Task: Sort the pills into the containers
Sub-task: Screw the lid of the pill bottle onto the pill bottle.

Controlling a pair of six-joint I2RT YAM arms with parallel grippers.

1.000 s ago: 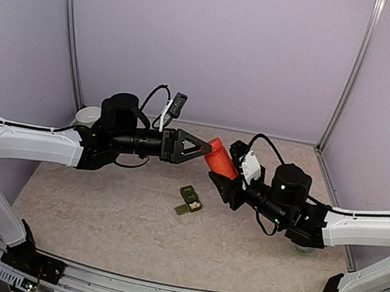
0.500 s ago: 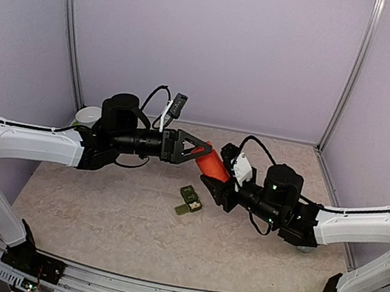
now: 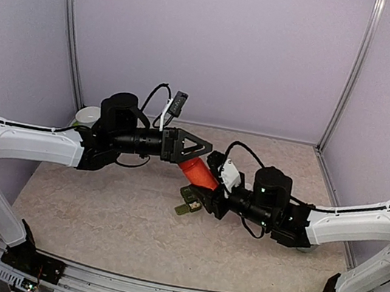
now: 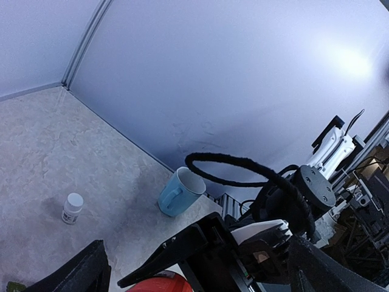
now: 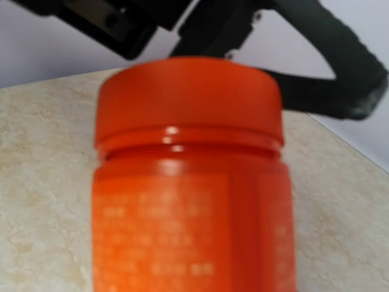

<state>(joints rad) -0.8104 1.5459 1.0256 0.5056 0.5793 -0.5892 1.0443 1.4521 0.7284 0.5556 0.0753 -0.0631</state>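
Containers (image 3: 188, 203), a dark green strip, lie on the worktop (image 3: 95, 204) near its middle, close beside the right pincer (image 3: 208, 189). That pincer is clenched on an orange bottle (image 3: 196, 173), tilted with its cap toward the left pincer (image 3: 199, 149), which hangs spread wide and grasping nothing, its tips just beside the cap. Farther off, a pale blue mug (image 4: 180, 192) and a small white vial (image 4: 72, 207) stand apart.

Pale print on the orange bottle (image 5: 188, 182) is blurred; nothing legible.
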